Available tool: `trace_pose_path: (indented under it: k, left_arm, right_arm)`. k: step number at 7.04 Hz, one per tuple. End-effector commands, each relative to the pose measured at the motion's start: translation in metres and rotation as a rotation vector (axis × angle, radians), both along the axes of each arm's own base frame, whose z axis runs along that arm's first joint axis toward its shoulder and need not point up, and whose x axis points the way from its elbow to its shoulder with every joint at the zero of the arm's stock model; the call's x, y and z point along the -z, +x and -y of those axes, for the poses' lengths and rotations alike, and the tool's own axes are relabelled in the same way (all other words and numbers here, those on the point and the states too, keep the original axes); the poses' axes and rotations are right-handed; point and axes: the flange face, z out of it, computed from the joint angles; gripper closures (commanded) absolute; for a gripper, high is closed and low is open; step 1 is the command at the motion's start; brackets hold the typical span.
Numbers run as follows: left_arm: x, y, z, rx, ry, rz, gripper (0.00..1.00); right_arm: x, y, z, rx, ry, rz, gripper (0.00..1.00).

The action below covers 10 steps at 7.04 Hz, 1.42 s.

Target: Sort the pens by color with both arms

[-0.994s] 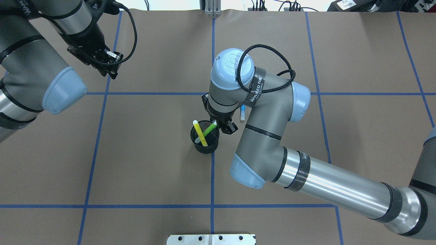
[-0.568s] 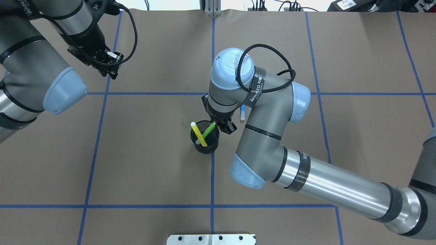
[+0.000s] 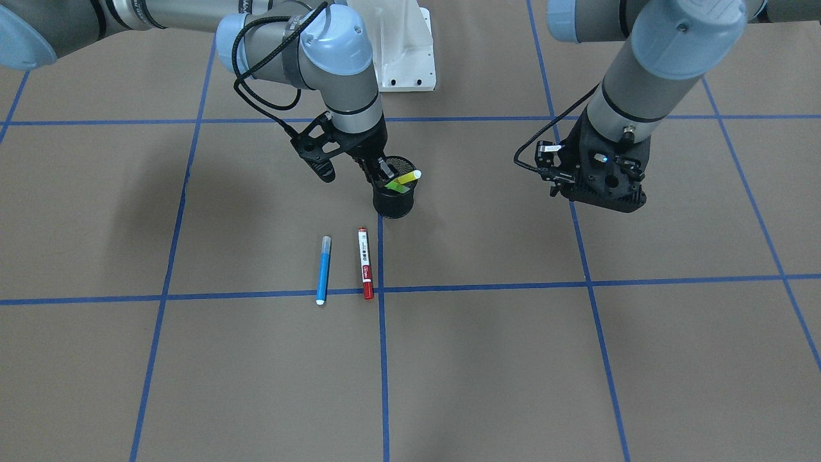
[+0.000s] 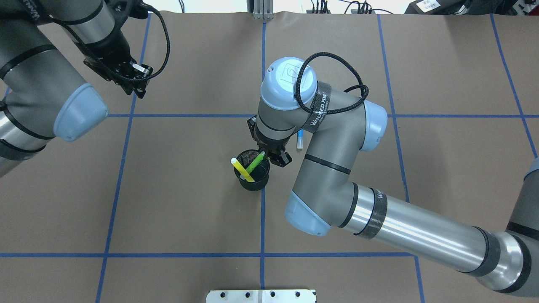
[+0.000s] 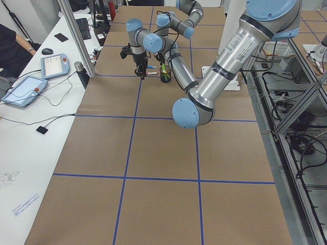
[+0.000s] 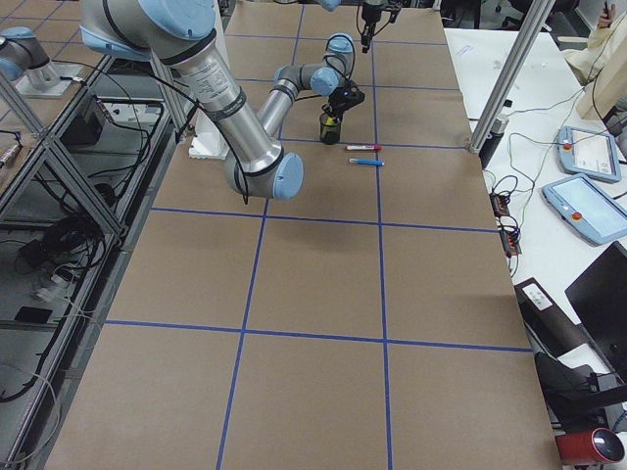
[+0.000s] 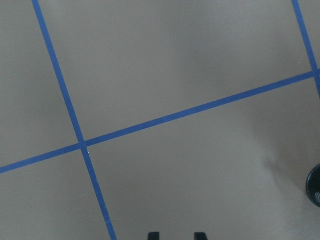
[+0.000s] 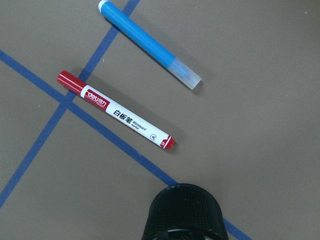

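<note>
Red pen (image 8: pixel 116 111): black "白板笔" on the white barrel. Smaller print beside it can't be read. White brand word on the red patch near the cap starts "de", rest unclear. Strap (image 4: pixel 318 110) on right arm (image 4: pixel 332 176): "WANJEED" in white.

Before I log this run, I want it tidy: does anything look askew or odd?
Nothing spilled or damaged. The slim yellow marker pen and lime green pen lean crossed in the black wire-mesh cup.

On the table (image 4: pixel 181 202), the cup (image 4: pixel 254 187) holds two crossed pens: the held pen (image 4: pixel 255 163), its top in the right gripper (image 3: pixel 381 172), and the leaning pen (image 4: pixel 241 169). Beyond the cup lie the inner pen (image 3: pixel 365 263) and, to its right, the outer pen (image 3: pixel 324 269), parallel and apart.
</note>
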Motion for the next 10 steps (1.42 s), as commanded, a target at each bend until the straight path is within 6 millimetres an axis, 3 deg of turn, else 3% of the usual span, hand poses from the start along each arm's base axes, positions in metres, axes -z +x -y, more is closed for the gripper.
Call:
trace_pose_path:
  k: [1, 6, 10]
  left_arm:
    - [0.000, 0.000, -0.001, 0.000, 0.000, -0.001, 0.64]
    - [0.000, 0.005, -0.002, -0.004, -0.003, 0.001, 0.64]
    - [0.000, 0.007, -0.003, -0.008, -0.002, 0.001, 0.64]
  right_arm:
    - [0.010, 0.025, -0.005, 0.002, -0.006, -0.001, 0.96]
    - [0.020, 0.074, 0.042, -0.041, 0.068, 0.007, 0.98]
    - [0.037, 0.101, 0.047, -0.007, 0.139, 0.046, 0.99]
